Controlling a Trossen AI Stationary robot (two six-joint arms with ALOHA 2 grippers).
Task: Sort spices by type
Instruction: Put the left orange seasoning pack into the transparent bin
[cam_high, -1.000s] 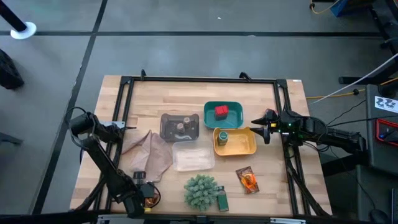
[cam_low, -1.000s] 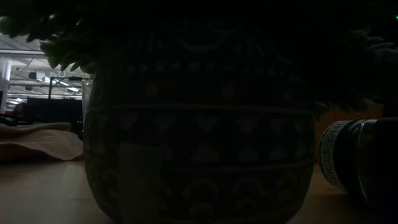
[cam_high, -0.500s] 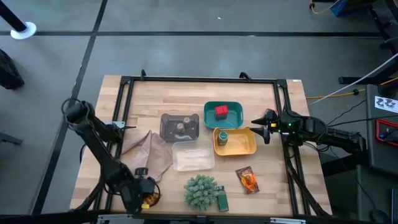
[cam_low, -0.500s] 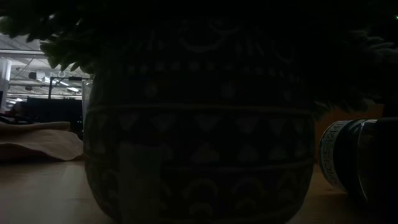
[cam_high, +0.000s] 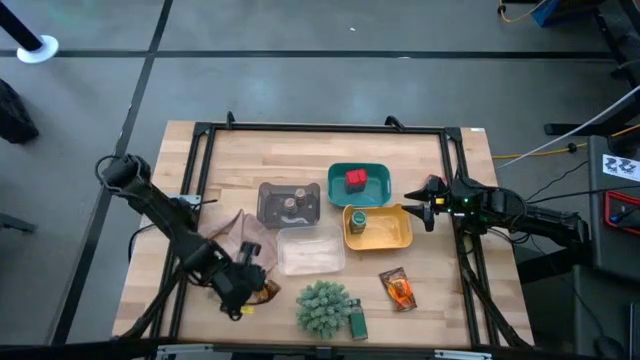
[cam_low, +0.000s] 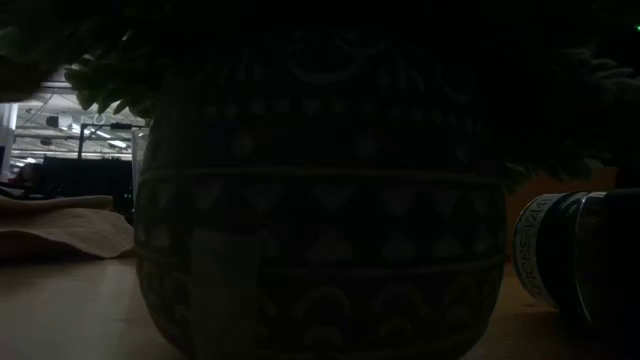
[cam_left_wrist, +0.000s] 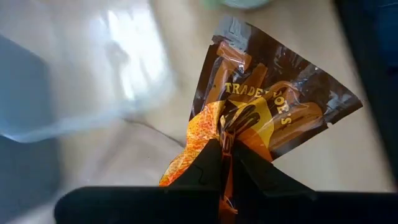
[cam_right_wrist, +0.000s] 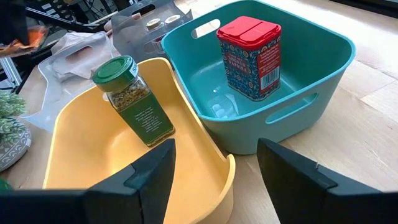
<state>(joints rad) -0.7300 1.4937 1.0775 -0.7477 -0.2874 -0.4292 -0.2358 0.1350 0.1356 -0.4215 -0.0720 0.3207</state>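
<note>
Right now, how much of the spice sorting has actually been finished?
Partly done. A red tub stands in the teal tray, a green jar in the yellow tray, and two tiny jars in the grey tray. The left gripper is shut on an orange sachet. Another sachet and a green jar remain on the table.

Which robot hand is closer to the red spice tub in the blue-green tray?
The right one. The right gripper hovers open just beside the teal tray holding the red tub. The left gripper is across the table near the front edge, pinching an orange sachet.
</note>
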